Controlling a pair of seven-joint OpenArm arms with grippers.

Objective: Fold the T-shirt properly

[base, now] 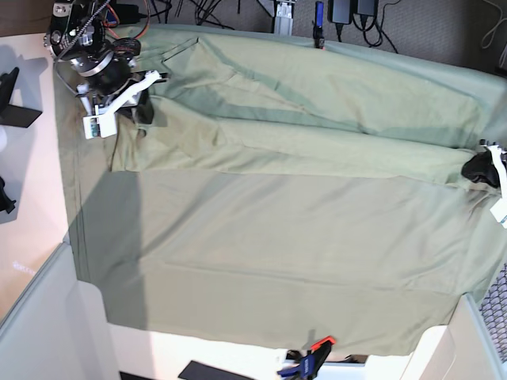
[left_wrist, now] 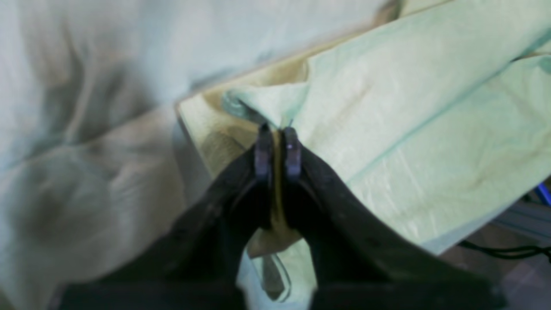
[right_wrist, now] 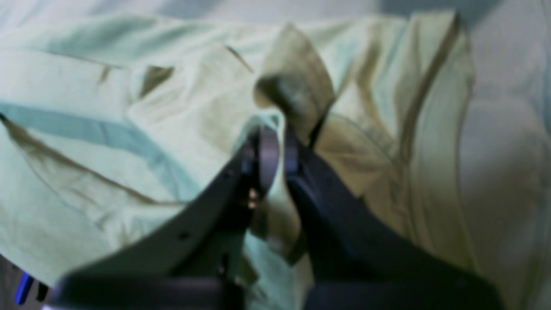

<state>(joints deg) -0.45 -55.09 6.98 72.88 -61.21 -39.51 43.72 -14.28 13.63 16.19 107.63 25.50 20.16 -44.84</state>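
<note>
Across the far half of the cloth-covered surface [base: 261,301] the T-shirt [base: 317,119] lay stretched from left to right, its near edge a long fold line. At the scene's far left the right hand [right_wrist: 275,142] was clenched on a bunched fold of the shirt, the fabric rising in a peak above its fingertips. At the right edge the left hand [left_wrist: 277,148] pinched another edge of the shirt between nearly closed fingers. An orange clamp [base: 319,346] sat at the near edge.

One T-shirt [base: 301,119], one green cloth sheet [base: 261,269], two arms, one orange clamp [base: 321,345].
</note>
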